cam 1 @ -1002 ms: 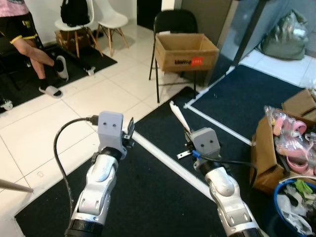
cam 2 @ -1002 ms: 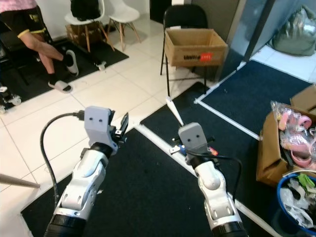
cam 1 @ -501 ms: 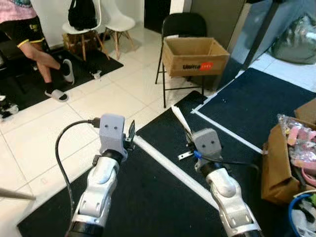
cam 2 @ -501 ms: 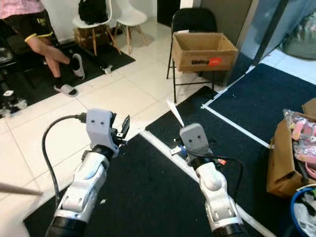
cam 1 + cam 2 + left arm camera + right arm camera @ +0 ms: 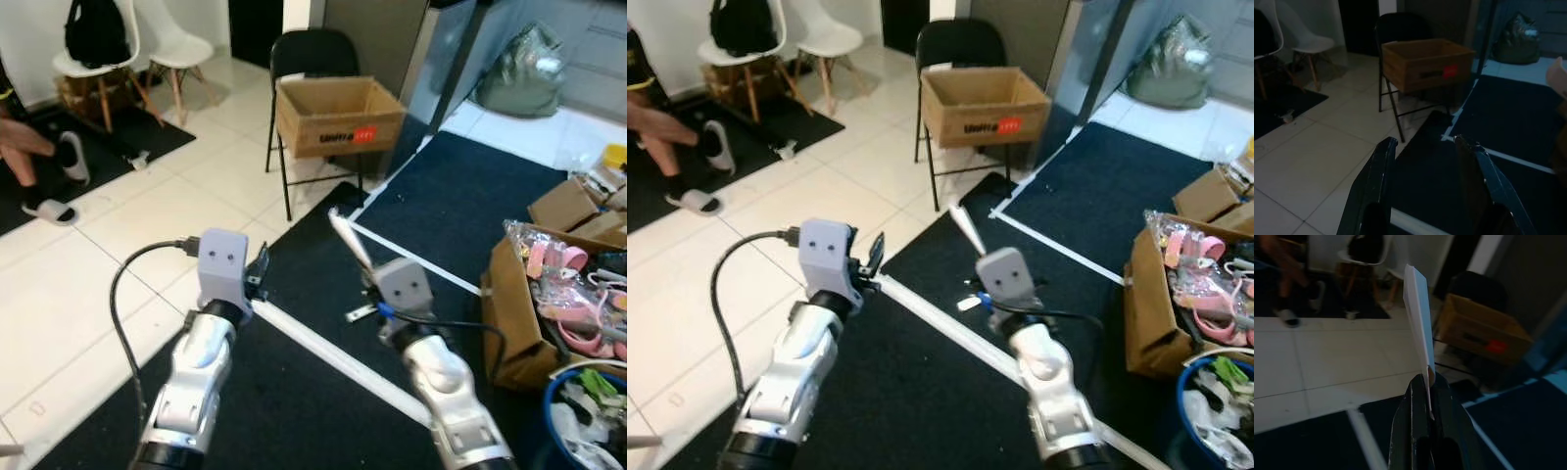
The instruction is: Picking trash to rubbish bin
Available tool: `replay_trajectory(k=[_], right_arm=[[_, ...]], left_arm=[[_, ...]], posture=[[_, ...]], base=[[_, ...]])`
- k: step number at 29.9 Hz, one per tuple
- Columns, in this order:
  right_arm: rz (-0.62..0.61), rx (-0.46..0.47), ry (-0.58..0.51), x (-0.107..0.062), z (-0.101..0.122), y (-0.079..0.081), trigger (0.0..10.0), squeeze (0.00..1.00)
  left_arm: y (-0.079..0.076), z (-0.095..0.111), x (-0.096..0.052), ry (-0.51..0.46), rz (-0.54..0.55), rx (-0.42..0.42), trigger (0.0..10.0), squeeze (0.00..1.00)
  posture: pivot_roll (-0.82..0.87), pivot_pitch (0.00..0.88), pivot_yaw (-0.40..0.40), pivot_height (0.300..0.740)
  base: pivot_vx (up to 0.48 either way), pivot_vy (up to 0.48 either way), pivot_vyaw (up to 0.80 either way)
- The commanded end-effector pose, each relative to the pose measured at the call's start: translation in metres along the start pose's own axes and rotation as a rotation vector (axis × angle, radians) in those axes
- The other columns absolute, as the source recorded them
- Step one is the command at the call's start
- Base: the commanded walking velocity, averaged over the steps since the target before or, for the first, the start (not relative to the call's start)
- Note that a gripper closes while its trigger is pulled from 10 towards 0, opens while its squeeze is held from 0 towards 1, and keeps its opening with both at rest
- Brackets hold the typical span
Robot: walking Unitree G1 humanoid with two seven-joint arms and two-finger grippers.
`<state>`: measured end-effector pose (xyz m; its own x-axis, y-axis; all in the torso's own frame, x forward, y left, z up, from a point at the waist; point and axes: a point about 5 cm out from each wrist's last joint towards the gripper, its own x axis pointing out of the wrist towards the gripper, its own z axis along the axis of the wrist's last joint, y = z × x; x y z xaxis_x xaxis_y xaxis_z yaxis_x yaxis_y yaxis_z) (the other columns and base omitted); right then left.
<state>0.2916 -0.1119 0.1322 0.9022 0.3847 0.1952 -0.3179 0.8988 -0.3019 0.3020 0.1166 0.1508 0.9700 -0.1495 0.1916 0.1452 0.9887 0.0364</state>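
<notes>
Two grippers, right gripper (image 5: pixel 1428 382) jaws pinched on white paper strip (image 5: pixel 1418 313), left gripper (image 5: pixel 1427 147) jaws apart, empty

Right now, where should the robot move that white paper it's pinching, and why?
Probably swing the right tool toward its right, to the blue bin by the cardboard box. It is already shut on the white paper strip, and the bin already holds trash. The left tool is open and holds nothing.

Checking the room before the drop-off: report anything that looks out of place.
A cardboard box sits on a black folding chair instead of the floor. The right pincer pinches a white paper strip. Nothing else stands out.
</notes>
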Motion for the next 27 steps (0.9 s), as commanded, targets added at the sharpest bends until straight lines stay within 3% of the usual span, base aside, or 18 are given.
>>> replay_trajectory(k=[1,21,27], right_arm=[[-0.011,-0.007,0.019,-0.0035,-0.0039,-0.0054,10.0,0.0],[0.012,0.001,0.024,-0.0026,-0.0042,-0.0023,10.0,0.0],[0.014,0.001,0.032,-0.0034,-0.0054,-0.0015,10.0,0.0]], left_arm=[[-0.0029,-0.0024,-0.0023,0.007,-0.007,0.003,10.0,0.0],[-0.0035,-0.0025,-0.0023,0.005,-0.007,0.014,10.0,0.0],[-0.0031,-0.0028,-0.0025,0.007,-0.006,0.015,10.0,0.0]], posture=[[-0.02,0.089,-0.027,0.74],[-0.02,0.1,-0.037,0.74],[-0.02,0.104,-0.038,0.74]], base=[[0.289,0.0,0.0],[0.286,0.0,0.0],[0.287,0.0,-0.53]])
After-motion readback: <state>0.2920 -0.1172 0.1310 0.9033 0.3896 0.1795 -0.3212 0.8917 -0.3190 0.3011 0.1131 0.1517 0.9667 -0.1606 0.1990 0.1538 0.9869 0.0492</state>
